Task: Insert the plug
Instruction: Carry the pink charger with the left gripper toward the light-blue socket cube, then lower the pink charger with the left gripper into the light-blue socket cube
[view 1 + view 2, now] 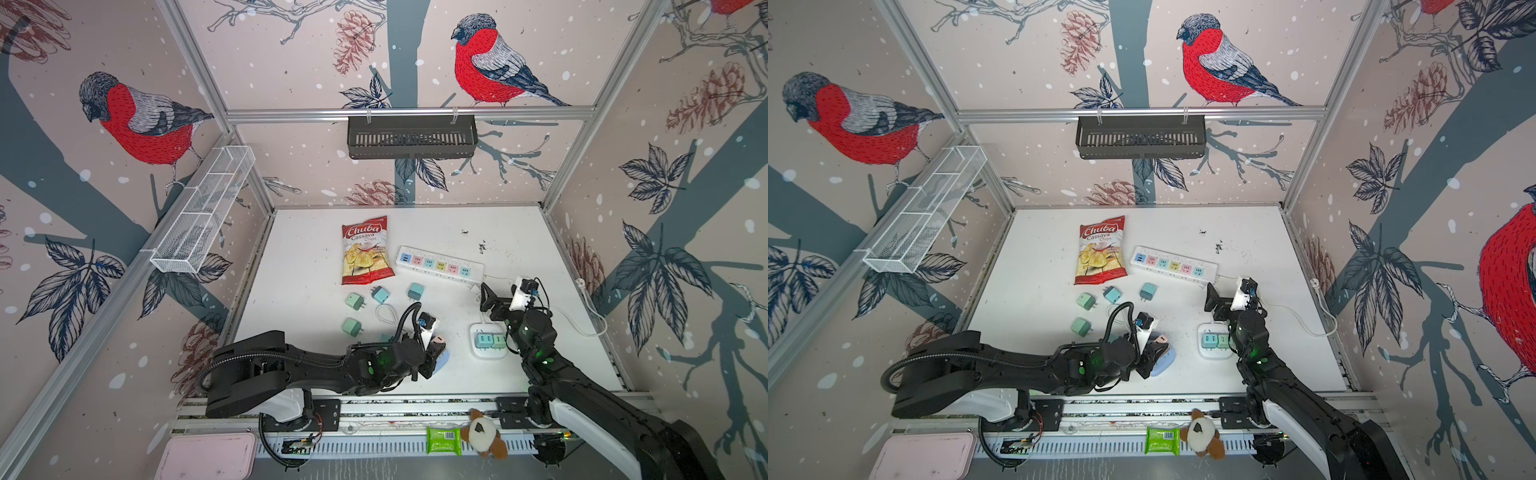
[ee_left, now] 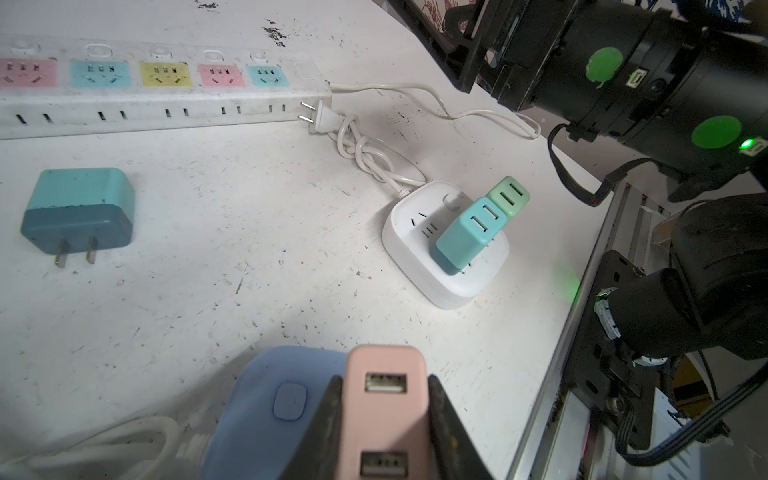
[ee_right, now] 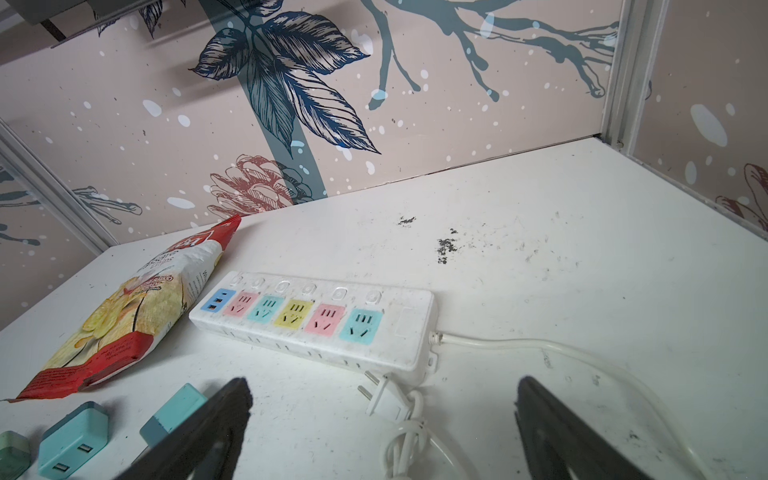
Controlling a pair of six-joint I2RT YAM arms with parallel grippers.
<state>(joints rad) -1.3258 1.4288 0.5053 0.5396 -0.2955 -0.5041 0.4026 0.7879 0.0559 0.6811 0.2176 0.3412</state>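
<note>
My left gripper (image 2: pixel 384 384) is shut on a pink plug (image 2: pixel 384 411) with two USB ports, its black fingers clamping both sides. The plug stands over a blue socket block (image 2: pixel 266 399) near the table's front; its prongs are hidden, so I cannot tell whether they are in the socket. In both top views the pink plug (image 1: pixel 438 340) (image 1: pixel 1160 338) sits at the tip of the left arm above the blue socket block (image 1: pixel 444 360) (image 1: pixel 1163 365). My right gripper (image 3: pixel 382 386) (image 1: pixel 486 297) is open and holds nothing, hovering by the cable end of the power strip (image 3: pixel 316 320).
A white square socket (image 2: pixel 457 286) (image 1: pixel 478 353) holds a teal plug (image 2: pixel 465 237) and a green plug (image 2: pixel 509 195). Several loose plugs (image 1: pixel 380 294) lie mid-table beside a chips bag (image 1: pixel 365 249). A white corded plug (image 3: pixel 386 399) lies by the strip. A plush toy (image 1: pixel 484 436) sits on the front rail.
</note>
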